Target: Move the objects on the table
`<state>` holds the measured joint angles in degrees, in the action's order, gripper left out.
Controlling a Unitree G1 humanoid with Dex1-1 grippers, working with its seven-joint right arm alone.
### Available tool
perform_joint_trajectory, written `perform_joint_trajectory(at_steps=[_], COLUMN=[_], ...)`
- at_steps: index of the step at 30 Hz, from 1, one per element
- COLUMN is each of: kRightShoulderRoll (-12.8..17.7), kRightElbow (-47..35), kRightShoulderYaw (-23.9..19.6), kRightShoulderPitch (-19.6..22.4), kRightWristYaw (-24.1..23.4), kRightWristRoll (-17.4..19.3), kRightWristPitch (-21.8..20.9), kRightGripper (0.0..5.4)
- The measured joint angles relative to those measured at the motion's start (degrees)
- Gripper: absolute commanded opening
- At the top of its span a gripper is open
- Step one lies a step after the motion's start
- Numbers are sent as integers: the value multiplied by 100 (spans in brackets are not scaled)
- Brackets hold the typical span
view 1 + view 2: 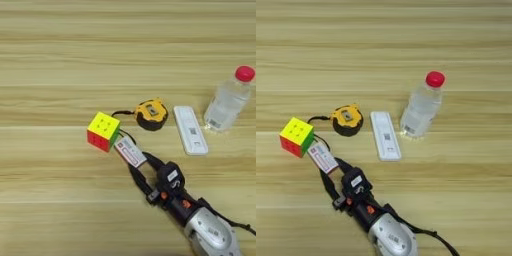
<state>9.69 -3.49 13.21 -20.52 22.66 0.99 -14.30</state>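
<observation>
On the table [55, 60], my right gripper [138, 163] reaches in from the bottom right, its two black fingers shut on the near end of the small white-red box [129, 150]. The box's far end lies right beside the colourful puzzle cube [103, 131], yellow face up. Just behind them rests the yellow-black tape measure [151, 114], its black strap curling left toward the cube. To the right lies the flat white oblong device [190, 130]. The clear red-capped bottle [229, 100] stands upright at the far right.
Bare wood planks stretch across the far half and the left side of the table [316, 45]. My silver forearm [392, 238] covers the near edge at the bottom, with a thin black cable trailing to its right.
</observation>
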Motion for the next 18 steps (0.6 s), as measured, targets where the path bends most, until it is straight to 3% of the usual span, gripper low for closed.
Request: perform_joint_trajectory(at_steps=[9,18], kRightShoulderRoll=[-224,-257], kRightElbow=[234,392], kRightShoulderYaw=[-422,-504], kRightShoulderPitch=[231,416], kRightWristYaw=[-752,-919], kRightWristRoll=[-223,-310], kRightWristPitch=[3,4], kRightGripper=[208,208])
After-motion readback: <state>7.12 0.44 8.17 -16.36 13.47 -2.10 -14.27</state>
